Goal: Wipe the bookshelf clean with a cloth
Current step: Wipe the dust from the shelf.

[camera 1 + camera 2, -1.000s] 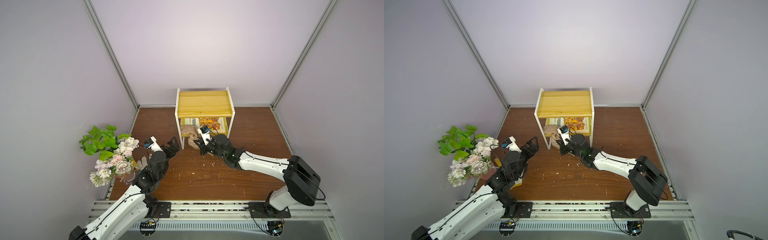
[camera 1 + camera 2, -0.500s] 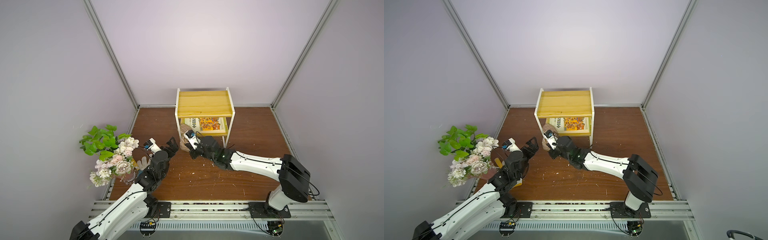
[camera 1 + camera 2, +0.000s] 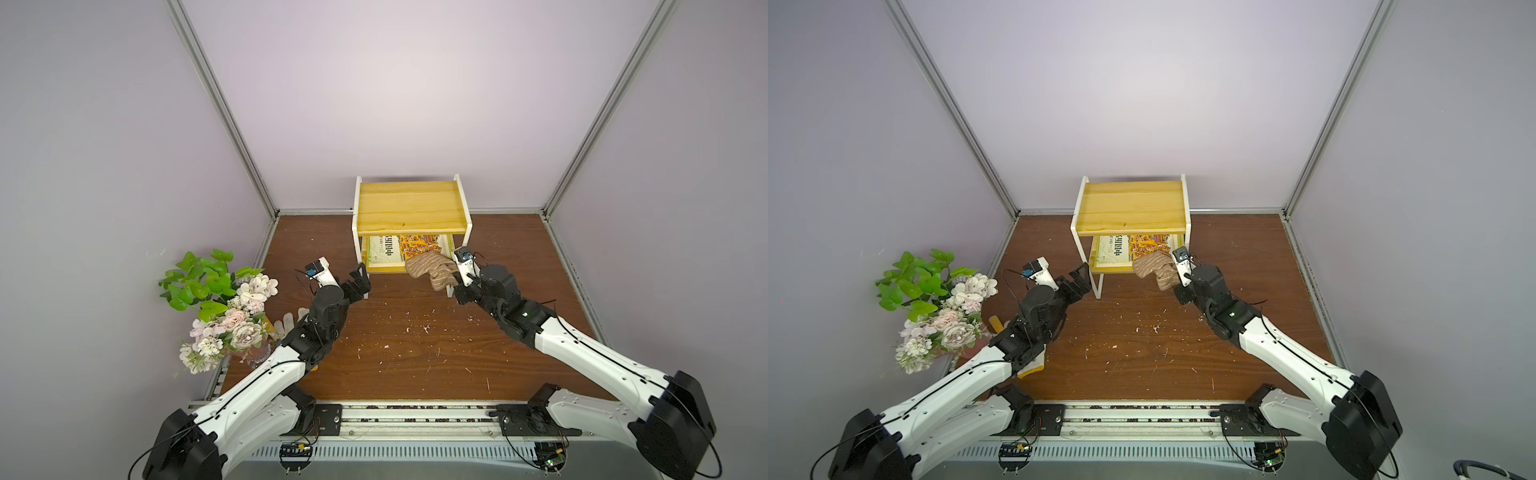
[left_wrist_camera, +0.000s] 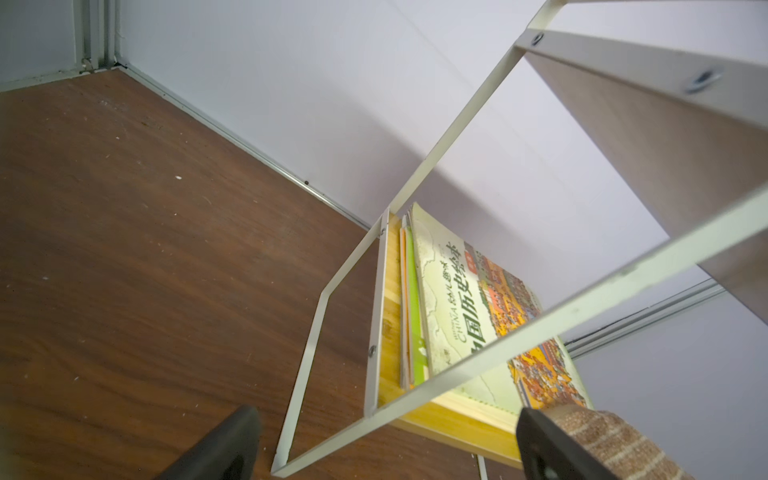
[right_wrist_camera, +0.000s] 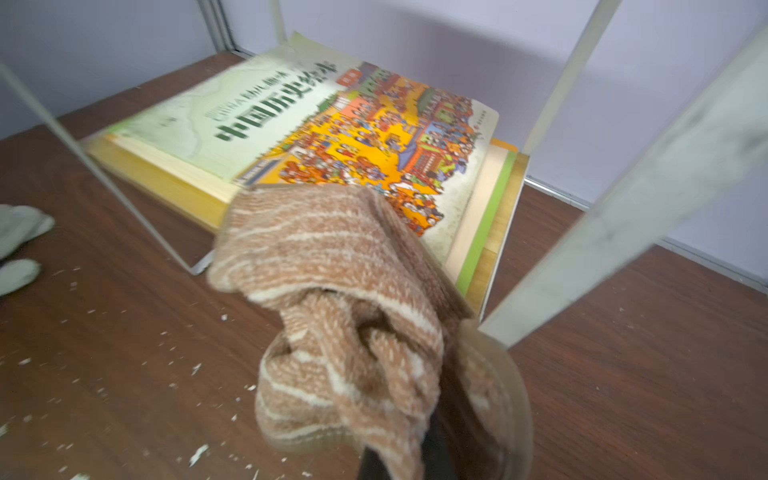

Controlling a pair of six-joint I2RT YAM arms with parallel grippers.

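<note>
I'm looking at both arms reaching forward from the near rail across the brown table toward the bookshelf, which is standing at the back wall.

The right arm is stretching low, its wrist angling in at the rack's front right corner. The right gripper is clenching the cloth, pinched tight on one bunched end. The rest of the rag is draping away from the jaws over the front edge of the lower board and onto a corner of the picture book lying there, just beside the front right leg. In the right wrist view the cloth is filling the foreground, slightly blurred.

The left arm is bending at the elbow and pointing its wrist at the front left leg. The left gripper is gaping wide and carrying nothing. In the left wrist view the frame's lower front corner is sitting between its two dark fingers. Whether either finger is touching the metal, I cannot tell.
</note>
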